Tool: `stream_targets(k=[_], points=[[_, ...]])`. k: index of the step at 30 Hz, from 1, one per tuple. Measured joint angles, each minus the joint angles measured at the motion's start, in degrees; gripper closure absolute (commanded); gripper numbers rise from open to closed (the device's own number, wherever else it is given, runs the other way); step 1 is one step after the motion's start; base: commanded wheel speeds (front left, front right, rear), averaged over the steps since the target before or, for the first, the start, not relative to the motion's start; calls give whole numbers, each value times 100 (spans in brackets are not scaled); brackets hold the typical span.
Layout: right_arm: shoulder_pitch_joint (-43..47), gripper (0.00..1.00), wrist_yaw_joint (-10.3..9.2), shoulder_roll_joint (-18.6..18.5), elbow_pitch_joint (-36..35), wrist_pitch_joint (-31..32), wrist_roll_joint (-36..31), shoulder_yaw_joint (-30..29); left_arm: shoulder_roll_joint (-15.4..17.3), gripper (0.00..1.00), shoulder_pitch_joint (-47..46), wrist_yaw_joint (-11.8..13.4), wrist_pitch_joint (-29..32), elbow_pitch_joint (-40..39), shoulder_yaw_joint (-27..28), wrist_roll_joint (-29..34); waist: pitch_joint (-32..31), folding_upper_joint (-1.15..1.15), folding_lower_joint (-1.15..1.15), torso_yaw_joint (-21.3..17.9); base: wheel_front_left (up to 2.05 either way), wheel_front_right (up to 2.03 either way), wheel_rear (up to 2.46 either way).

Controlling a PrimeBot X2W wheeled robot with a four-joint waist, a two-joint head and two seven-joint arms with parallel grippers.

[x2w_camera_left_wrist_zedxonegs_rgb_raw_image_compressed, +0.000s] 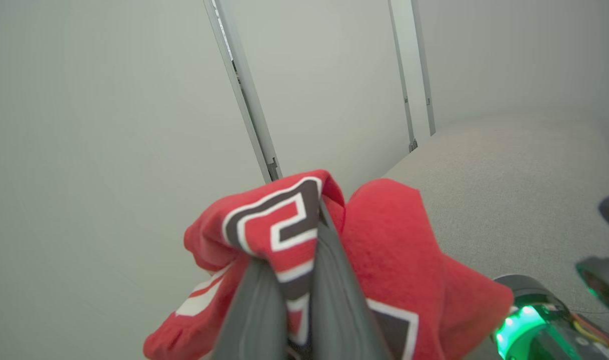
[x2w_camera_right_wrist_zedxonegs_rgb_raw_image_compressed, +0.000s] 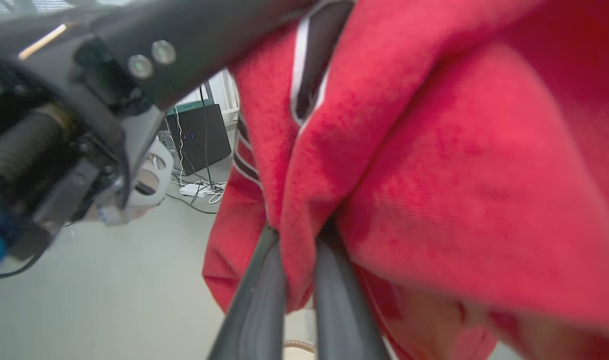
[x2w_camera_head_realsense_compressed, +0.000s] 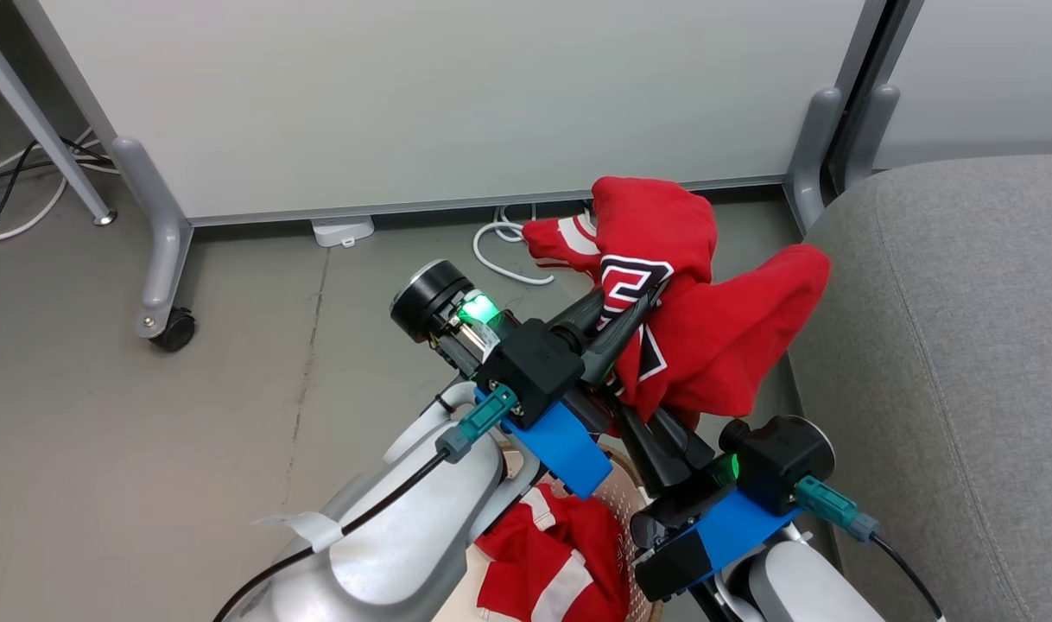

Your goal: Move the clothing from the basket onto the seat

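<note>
The clothing is red with white bands and black-and-white lettering; the seat is grey.

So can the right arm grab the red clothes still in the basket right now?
Probably not yet. The right gripper is shut on the lifted red garment, so its fingers are full. The clothes in the basket lie below it, partly under the left forearm.

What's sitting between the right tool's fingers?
A fold of the red clothing, pinched in the shut right tool, as the right wrist view shows.
</note>
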Motion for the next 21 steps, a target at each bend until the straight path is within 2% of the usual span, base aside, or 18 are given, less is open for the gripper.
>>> stream_targets(k=[12, 13, 14, 21], points=[[0, 100, 0, 0, -31, 0, 48, 49, 0, 100, 2, -14, 0, 104, 9, 18, -24, 0, 0, -9, 0, 0, 0], [1, 100, 0, 0, -38, 0, 48, 52, 0, 71, 7, -13, 0, 110, 20, 19, -28, 0, -1, -11, 0, 0, 0], [1, 100, 0, 0, -47, 0, 48, 52, -2, 0, 10, -12, 0, 120, 30, 24, -32, 0, -1, -13, 0, 0, 0], [3, 100, 0, 0, -78, 0, 55, 5, -16, 0, 21, -5, -5, 190, 42, 42, -23, 0, 0, -14, 0, 0, 0]])
